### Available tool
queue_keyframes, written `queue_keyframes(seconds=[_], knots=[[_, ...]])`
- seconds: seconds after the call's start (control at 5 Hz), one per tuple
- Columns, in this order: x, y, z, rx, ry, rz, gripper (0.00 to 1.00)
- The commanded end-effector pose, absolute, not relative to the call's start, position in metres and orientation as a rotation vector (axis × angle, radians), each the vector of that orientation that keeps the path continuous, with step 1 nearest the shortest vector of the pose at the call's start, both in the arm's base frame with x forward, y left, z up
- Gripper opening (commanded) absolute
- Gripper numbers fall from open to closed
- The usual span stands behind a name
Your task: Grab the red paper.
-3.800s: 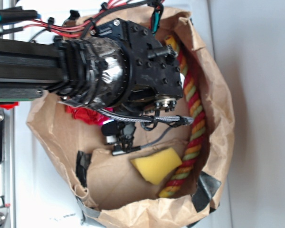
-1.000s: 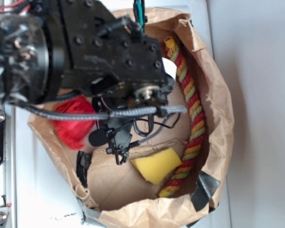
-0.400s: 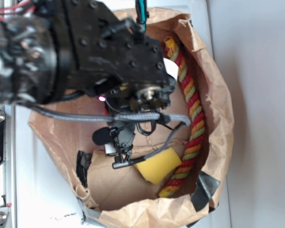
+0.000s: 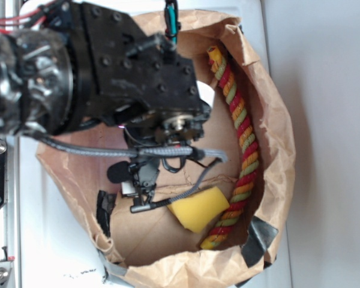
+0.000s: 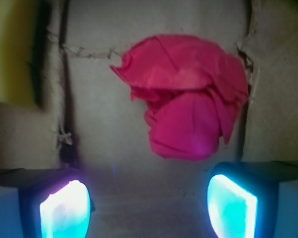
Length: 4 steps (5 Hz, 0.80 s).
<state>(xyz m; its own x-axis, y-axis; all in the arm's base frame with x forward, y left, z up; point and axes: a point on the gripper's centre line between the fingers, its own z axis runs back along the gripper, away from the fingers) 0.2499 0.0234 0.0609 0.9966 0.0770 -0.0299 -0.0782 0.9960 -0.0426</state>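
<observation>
Red paper (image 5: 188, 96): crumpled ball lying on the floor of the brown paper bag (image 4: 282, 144); in the wrist view it sits just beyond the fingertips and right of centre. The exterior view shows only a tiny sliver of it, since the arm body covers the rest.
End effector (image 5: 148, 206): fingers spread wide apart, nothing between them; the glowing pads (image 5: 64, 210) frame bare bag floor. It hangs above the paper, not touching.
Why open: my reading is a pre-grasp stance, with the gap kept wider than the ball so it can drop around it.
Alignment: ball lies toward the right pad, so a small shift that way looks needed before closing.
Yellow sponge (image 4: 198, 207): lower in the bag, well apart from the target.
Rope (image 4: 243, 144): red, yellow and green, curved along the bag's right wall, clear of the grasp.
Risk: thin bag floor may get pinched with the paper.
</observation>
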Motion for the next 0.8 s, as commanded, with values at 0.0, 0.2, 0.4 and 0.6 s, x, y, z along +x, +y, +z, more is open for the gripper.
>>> queue_keyframes(seconds=[0.0,0.2,0.4,0.6], knots=[[0.263,0.043,0.064,-0.013,-0.016,0.158,1.0],[0.263,0.05,0.068,-0.021,-0.022,0.174,1.0],[0.266,0.056,0.072,-0.025,-0.034,0.19,1.0],[0.271,0.058,0.073,-0.022,-0.039,0.197,1.0]])
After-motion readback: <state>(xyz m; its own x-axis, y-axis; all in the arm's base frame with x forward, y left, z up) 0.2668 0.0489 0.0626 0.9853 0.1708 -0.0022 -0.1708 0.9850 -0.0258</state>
